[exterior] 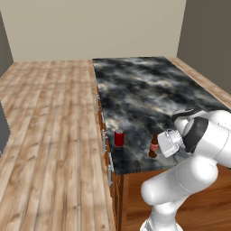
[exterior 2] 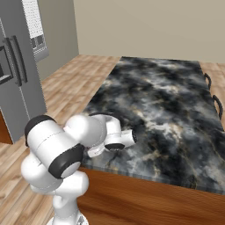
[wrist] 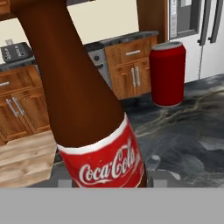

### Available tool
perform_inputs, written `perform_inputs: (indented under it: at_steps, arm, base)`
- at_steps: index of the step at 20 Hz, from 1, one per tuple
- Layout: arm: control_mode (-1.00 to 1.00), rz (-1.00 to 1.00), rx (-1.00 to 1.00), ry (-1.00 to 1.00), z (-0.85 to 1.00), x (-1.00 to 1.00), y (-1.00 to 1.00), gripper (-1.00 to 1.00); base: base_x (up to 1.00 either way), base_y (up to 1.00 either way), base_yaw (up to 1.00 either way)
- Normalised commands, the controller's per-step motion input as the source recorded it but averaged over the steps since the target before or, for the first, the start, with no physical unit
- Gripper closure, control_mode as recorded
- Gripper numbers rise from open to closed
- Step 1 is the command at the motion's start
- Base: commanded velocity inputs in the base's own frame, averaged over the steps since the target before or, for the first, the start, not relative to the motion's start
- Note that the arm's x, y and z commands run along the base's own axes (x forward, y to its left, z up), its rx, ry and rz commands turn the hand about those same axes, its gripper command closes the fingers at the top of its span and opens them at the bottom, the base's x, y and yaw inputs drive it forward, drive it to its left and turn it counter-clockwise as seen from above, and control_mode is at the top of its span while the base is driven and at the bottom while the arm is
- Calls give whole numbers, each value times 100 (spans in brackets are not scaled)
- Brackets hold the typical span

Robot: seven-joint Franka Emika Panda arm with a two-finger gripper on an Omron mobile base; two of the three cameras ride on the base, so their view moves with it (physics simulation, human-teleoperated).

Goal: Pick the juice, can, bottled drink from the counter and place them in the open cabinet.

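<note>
**Fingers at the bottled drink, grip unconfirmed**

Fingers flank the bottled drink (exterior: 154,146), which stands upright near the front edge of the counter (exterior: 144,85). Gripper (exterior: 159,148) sits against the bottle; whether it is clamped cannot be told. 1 can (exterior: 119,137) stands near the counter's front-left corner, apart from the bottle.

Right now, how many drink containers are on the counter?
2. The can stands near the counter's front edge; the brown bottle stands beside it, at the gripper. The arm may hide others.
</note>
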Motion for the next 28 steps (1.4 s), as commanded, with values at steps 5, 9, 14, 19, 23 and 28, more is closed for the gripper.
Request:
perform_inputs:
  at_steps: [5,9,14,19,23,28]
  arm:
    - [-100,0,0,0,0,0,0,100]
    - [-100,-1,0,2,38,0,-5,100]
    - [-100,-7,0,0,68,4,-11,100]
    - [-100,-15,0,11,79,3,-12,100]
    - [-100,-20,-2,20,63,4,-5,100]
    - [-100,-34,-4,19,34,-2,-1,100]
  base:
    - [0,0,0]
    - [0,0,0]
    - [0,0,0]
    - [0,0,0]
    - [0,0,0]
    - [0,0,0]
